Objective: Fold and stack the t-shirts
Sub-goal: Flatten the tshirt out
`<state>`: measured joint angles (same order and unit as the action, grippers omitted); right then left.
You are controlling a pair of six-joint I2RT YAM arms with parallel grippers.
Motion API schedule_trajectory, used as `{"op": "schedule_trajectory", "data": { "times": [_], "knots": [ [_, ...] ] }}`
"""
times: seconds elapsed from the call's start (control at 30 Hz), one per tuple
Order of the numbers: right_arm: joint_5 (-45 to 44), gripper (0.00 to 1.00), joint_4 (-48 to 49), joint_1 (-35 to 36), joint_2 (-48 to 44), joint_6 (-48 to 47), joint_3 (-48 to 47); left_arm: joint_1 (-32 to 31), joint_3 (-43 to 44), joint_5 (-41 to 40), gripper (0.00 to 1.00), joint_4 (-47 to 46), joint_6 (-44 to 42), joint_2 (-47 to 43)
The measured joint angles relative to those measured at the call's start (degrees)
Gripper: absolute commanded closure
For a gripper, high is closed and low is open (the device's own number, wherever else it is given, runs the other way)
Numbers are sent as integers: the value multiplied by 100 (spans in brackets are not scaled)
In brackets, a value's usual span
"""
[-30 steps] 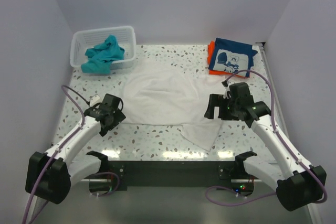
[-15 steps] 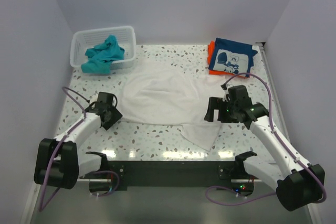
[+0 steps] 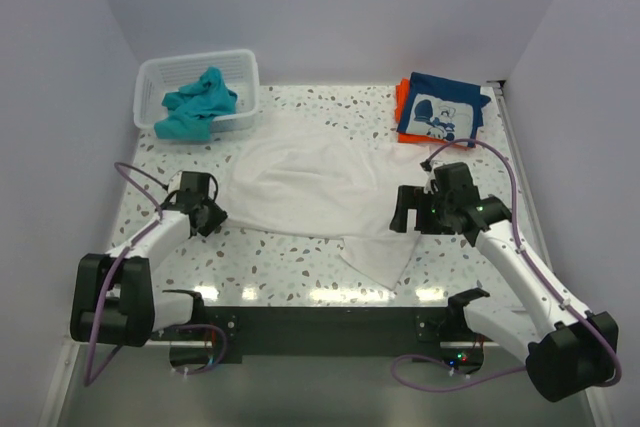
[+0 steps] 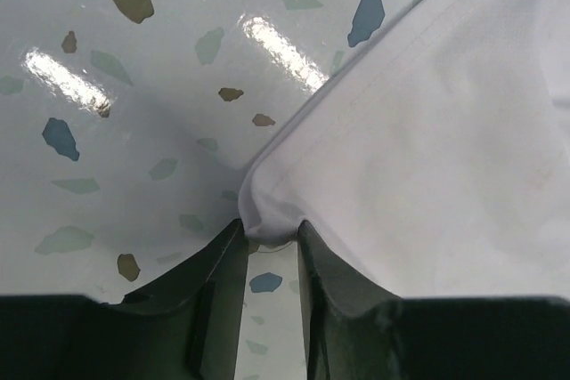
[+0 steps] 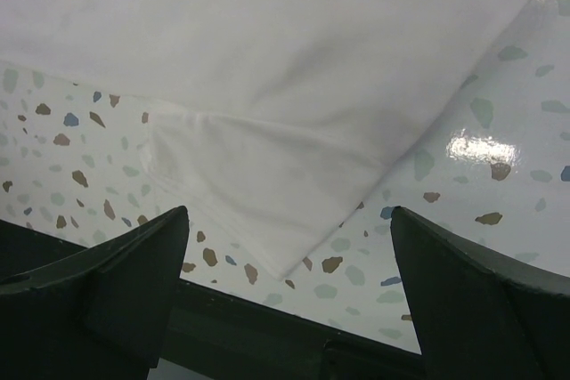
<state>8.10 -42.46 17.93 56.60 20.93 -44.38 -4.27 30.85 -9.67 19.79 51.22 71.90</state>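
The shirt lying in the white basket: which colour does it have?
The shirt is teal; the top external view shows it best.

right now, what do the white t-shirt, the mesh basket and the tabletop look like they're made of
White t-shirt: soft matte cloth, likely cotton knit; it creases and shows a stitched hem. Mesh basket: white plastic, likely; thin moulded lattice walls. Tabletop: hard, glossy, terrazzo-patterned; coloured chips under sharp glare. Stone or laminate, cannot tell.
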Motion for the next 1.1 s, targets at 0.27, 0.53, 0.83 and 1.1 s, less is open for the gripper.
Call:
{"op": "schedule_trajectory", "data": {
  "times": [0.27, 0.53, 0.83, 1.1],
  "knots": [
    [7, 1, -52, 0, 39, -109, 0, 13, -13, 142, 100, -212, -229, 116],
    [-487, 2, -337, 1246, 48, 9, 17, 13, -87, 243, 100, -236, -398, -2],
    [-1344, 13, -520, 3560, 433, 1541, 553, 13, -420, 348, 100, -160, -455, -614],
    [-1812, 40, -382, 4122, 1325, 2155, 649, 13, -549, 348, 100, -85, -455, -997]
  ]
}}
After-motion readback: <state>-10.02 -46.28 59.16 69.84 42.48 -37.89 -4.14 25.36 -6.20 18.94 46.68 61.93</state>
